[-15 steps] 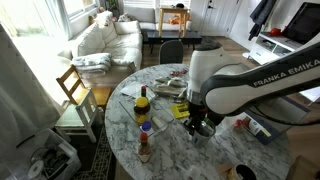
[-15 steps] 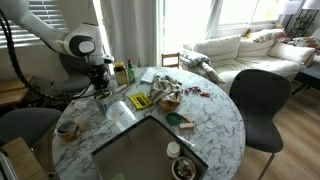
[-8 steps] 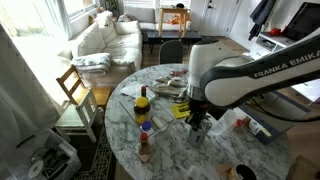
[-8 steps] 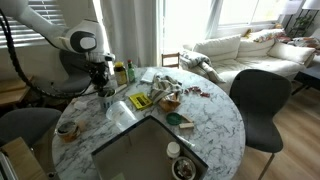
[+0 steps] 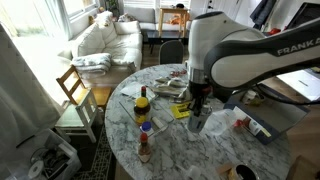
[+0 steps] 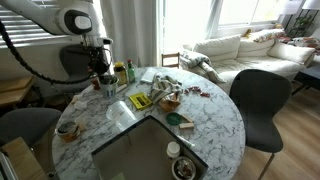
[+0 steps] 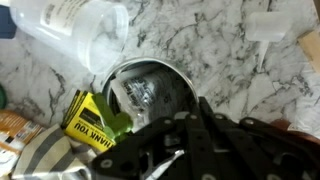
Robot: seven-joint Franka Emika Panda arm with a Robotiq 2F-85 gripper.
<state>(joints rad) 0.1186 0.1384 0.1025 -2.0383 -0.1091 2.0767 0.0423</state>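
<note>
Marble table [image 5: 215, 155] lies under my gripper [image 5: 199, 114], jaws pinched tight on the rim of a metal cup [image 7: 150, 88] so it hangs upright, yellow packet [image 7: 90, 118] at eight o'clock, clear plastic cup at eleven.

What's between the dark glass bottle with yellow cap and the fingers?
A flat yellow packet on the marble table, close by the fingers; an exterior view shows it.
</note>
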